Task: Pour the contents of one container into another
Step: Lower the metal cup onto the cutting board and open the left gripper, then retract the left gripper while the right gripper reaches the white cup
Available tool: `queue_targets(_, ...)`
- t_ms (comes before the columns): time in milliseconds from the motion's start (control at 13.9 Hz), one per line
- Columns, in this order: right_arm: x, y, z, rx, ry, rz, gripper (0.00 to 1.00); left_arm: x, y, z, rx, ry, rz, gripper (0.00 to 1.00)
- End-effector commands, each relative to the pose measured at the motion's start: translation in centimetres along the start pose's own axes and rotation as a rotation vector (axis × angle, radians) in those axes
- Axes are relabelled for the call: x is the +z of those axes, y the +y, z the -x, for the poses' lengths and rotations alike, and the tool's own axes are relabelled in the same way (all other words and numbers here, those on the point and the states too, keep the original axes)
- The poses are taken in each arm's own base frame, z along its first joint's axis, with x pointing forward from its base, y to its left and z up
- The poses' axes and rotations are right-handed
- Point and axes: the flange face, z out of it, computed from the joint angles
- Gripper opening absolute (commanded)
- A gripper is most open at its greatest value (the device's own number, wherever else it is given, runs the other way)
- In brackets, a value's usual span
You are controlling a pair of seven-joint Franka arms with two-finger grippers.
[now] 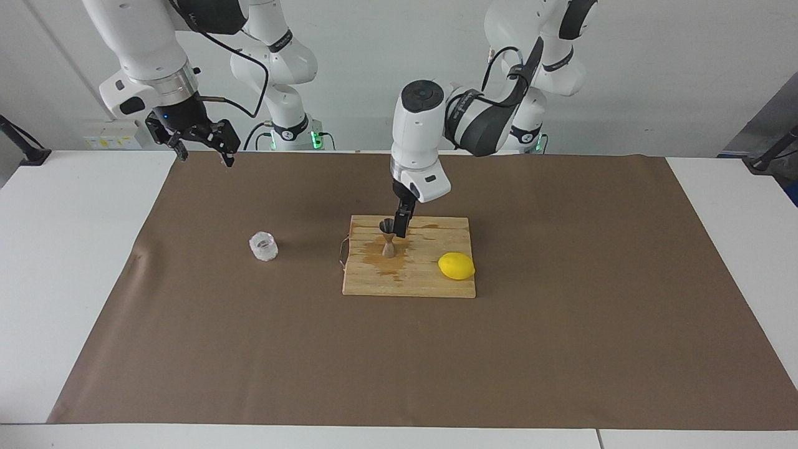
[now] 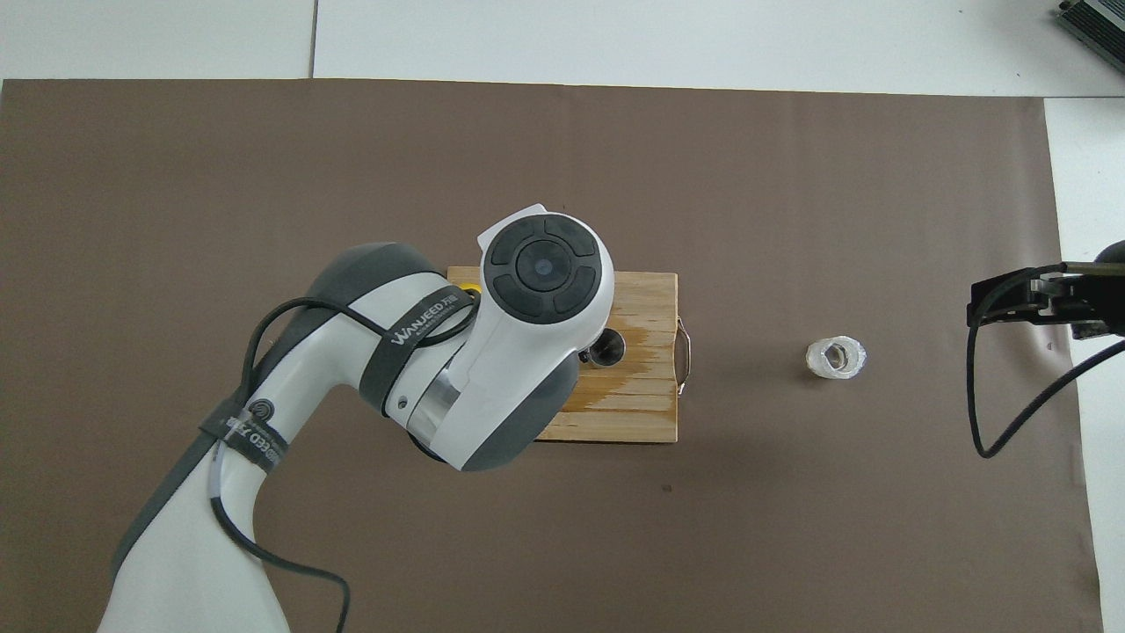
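Note:
The silvery hourglass jigger (image 1: 388, 240) stands upright on a wooden cutting board (image 1: 436, 284), on a wet stain. It also shows in the overhead view (image 2: 606, 347). My left gripper (image 1: 399, 227) is down at the jigger's upper cone, close beside or touching it; the arm hides the contact in the overhead view. The small clear textured glass cup (image 1: 264, 246) stands upright on the brown mat, toward the right arm's end of the table, apart from the board; it also shows in the overhead view (image 2: 836, 358). My right gripper (image 1: 206, 159) is open and empty, raised over the mat's edge (image 2: 974, 303).
A yellow lemon (image 1: 456, 266) lies on the board toward the left arm's end, mostly hidden under the arm in the overhead view (image 2: 475, 286). The board (image 2: 646, 404) has a wire handle on its side facing the cup. A brown mat (image 1: 561, 349) covers the table.

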Motion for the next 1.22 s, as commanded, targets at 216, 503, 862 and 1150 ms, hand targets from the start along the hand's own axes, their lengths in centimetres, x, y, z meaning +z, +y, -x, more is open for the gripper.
queue_targets(216,0.6,-0.1,0.4,-0.239,0.004,-0.007,1.0,-4.3,-0.7,-7.2,0.206,0.04,-0.043,1.0)
queue_targets(503,2.9,-0.2,0.7,-0.454,0.017,-0.01,1.0,-6.2,-0.9,-14.1,0.347,0.044,-0.051,1.0)
queue_targets(862,7.7,-0.4,0.7,-0.867,0.019,-0.009,1.0,-7.9,-3.5,-22.3,0.541,0.047,-0.072,1.0)
queue_targets(1150,12.3,-1.0,0.8,-1.161,0.012,-0.011,1.0,-8.9,-6.5,-28.1,0.759,0.039,-0.095,1.0)
